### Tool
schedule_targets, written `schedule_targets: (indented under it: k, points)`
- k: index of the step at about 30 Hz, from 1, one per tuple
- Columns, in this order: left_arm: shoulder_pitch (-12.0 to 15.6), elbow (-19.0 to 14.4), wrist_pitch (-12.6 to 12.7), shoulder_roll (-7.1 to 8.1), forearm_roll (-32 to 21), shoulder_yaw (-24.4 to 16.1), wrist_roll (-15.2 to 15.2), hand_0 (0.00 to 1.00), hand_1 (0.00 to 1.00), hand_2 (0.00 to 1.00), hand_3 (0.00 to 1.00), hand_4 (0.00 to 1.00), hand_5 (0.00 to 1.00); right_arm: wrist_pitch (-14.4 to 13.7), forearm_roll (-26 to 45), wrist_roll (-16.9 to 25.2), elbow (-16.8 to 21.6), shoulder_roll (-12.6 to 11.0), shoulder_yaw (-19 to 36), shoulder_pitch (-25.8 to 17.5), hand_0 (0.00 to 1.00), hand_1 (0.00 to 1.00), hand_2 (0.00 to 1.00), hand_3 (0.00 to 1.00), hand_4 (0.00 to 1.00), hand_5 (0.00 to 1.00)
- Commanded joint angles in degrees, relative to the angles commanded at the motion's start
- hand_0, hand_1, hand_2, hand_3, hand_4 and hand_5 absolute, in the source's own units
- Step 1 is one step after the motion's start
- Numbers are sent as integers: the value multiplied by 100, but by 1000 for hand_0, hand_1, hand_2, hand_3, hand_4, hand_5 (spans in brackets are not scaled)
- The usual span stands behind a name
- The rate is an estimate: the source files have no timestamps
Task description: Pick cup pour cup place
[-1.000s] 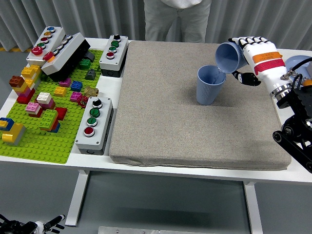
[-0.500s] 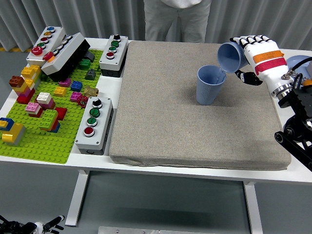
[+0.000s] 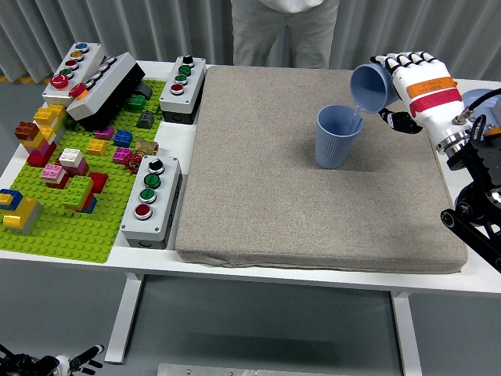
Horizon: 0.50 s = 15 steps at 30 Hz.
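A blue ribbed cup (image 3: 337, 136) stands upright on the grey mat (image 3: 313, 204), towards its far right. My right hand (image 3: 401, 84), white with black fingertips and an orange band, is shut on a second blue cup (image 3: 372, 86). It holds that cup tipped on its side, mouth down and to the left, just above the right rim of the standing cup. The two cups look very close or touching at the rim. The left hand is partly in view at the bottom left.
A person (image 3: 286, 31) stands at the far side, hands unseen. Button boxes (image 3: 151, 200) (image 3: 183, 86) line the mat's left edge. A green baseplate (image 3: 70, 211) with several bricks fills the left. Another blue object (image 3: 479, 102) shows at the right edge.
My right hand has risen slightly and shifted a little right with the tipped cup. The standing cup has not moved.
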Motion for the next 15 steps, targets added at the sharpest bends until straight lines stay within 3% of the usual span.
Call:
schedule_targets:
  k: [15]
  points:
    - [-1,0,-6,-6,27,-30,3,851,869,885,769,601,998,-17,51,-43,41,48,13,-31,716,600,496,538,693,61]
